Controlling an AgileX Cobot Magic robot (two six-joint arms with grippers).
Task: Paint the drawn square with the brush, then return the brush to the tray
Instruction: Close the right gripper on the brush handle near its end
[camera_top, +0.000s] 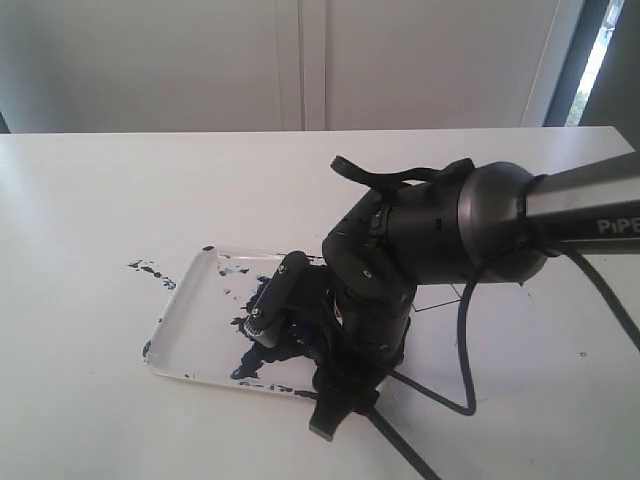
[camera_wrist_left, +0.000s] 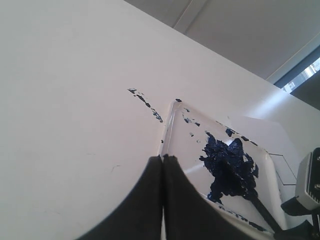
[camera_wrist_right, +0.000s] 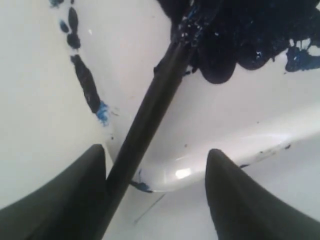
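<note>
In the exterior view, my right arm (camera_top: 450, 235) stretches over the white counter (camera_top: 90, 220) to the shallow glossy white-clear rectangular tray (camera_top: 185, 325), which lies at about 8 o'clock from the picture's middle. The right claw (camera_top: 305, 365) points down at the tray's 4 o'clock corner, beside the dark navy paint blotch (camera_top: 248, 368). I cannot separate the brush from the black cables here. White letters on the forearm read "PiPE", cut off by the frame edge.

In the left wrist view, the left claw (camera_wrist_left: 162, 159) is pressed together on nothing, over bare counter just off a tray corner. The long slim black brush (camera_wrist_left: 260, 206) lies with its bristles in the blotch and its handle running out over the rim toward the right claw. Past the tray, the thin black drawn square (camera_wrist_left: 286, 169) on the white paper sheet (camera_wrist_left: 270, 137) looks unpainted, as far as I can see it.

In the right wrist view, the right claw (camera_wrist_right: 156, 150) is spread wide and straddles the brush handle. The handle runs straight away from the claw into the blotch. It sits hard beside one finger (camera_wrist_right: 75, 200) and well clear of the other, and I cannot tell whether it touches. The right arm is clearly the nearer one. I judge that closing now would catch the handle off-centre.
</note>
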